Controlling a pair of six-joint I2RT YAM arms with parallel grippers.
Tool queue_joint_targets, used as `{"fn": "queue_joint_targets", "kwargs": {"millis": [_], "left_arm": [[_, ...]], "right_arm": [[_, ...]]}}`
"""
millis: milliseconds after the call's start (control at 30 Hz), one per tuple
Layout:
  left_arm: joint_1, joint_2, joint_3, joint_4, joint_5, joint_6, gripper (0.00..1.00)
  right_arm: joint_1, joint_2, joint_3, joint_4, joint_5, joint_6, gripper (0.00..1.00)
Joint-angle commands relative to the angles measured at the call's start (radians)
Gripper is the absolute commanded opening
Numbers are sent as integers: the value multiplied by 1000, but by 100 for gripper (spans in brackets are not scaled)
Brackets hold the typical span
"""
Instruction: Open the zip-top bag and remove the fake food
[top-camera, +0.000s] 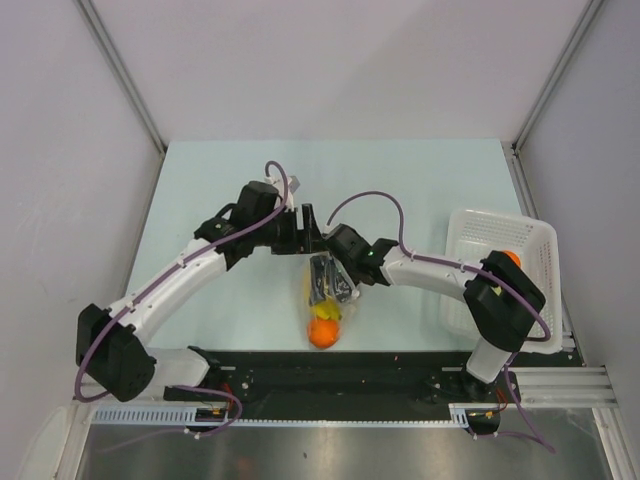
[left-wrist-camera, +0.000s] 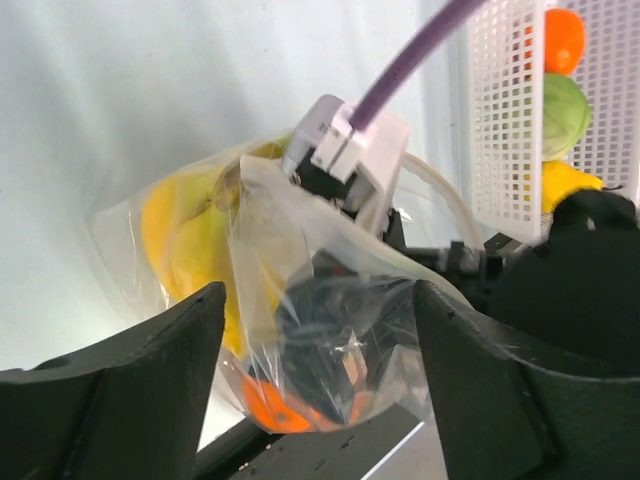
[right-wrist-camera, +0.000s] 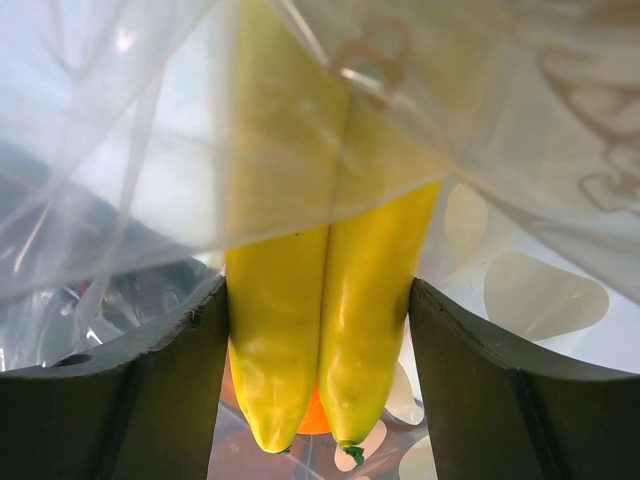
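The zip-top bag (top-camera: 348, 292) lies about midway along the table's (top-camera: 220, 180) near edge, its far end under the 2 arms' meeting wrists and its near end just short of the black base rail (top-camera: 400, 372). Inside that near end sits the round orange (top-camera: 322, 333). The right gripper (right-wrist-camera: 318, 300) reaches into the bag and is clamped on the banana bunch (right-wrist-camera: 320, 340): 2 yellow bananas fill the gap and touch both black pads (right-wrist-camera: 170, 380), with clear film draped over their upper half. The left gripper (left-wrist-camera: 318, 300) stands with its jaws wide apart, the gap between them empty and the crinkled bag beyond and below them. At the table's right edge the white perforated basket (top-camera: 470, 240) holds a green cabbage (left-wrist-camera: 565, 112), a small orange piece (left-wrist-camera: 563, 38) and a yellow fruit (left-wrist-camera: 568, 180)
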Motion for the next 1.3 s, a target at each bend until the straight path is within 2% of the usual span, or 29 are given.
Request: {"fn": "queue_joint_targets", "kwargs": {"millis": [0,33,100,133,167,200,233,333,467,533,600,700,800,900,933,1000,1033,1133,1267], "left_arm": [[5,28,37,68,25,-22,75],[5,37,36,74,34,-22,67],[9,40,42,79,83,-14,64],[12,24,40,84,97,-11,68],[13,10,36,93,106,-5,72],[13,-9,22,96,103,-3,78],[13,-41,19,88,91,1,80],[17,-81,22,27,68,23,85],[26,-124,25,-4,75,46,93],[28,-125,35,-30,83,52,95],[37,-130,54,-42,81,55,96],[48,-124,65,-45,101,58,94],[48,-96,69,-44,124,44,89],[46,-63,72,-31,132,41,82],[48,-55,74,-33,131,43,79],[46,-41,78,-33,126,46,75],[48,-30,82,-34,129,46,73],[45,-24,82,-34,135,47,68],[46,-16,72,-51,137,49,68]], "right_arm": [[24,-28,38,1,25,-24,32],[24,-24,38,1,20,-24,36],[28,-24,35,-5,26,-27,41],[28,-24,31,-6,26,-27,44],[28,-25,25,-9,26,-24,55],[25,-27,24,-14,23,-25,61],[24,-36,24,-19,20,-28,71],[21,-68,65,-86,49,-57,84],[19,-91,163,-215,57,-99,90],[21,-116,168,-207,46,-102,94],[19,-159,142,-186,68,-96,100],[-16,-185,134,-229,85,-71,100],[-15,-203,143,-212,77,-78,93],[-13,-214,131,-158,28,-55,77],[-15,-216,113,-137,17,-41,64],[-13,-212,96,-77,-21,-6,49],[-12,-205,91,-62,-32,1,37],[-5,-199,105,-51,-27,7,19],[-8,-205,119,-16,-38,18,15]]}}
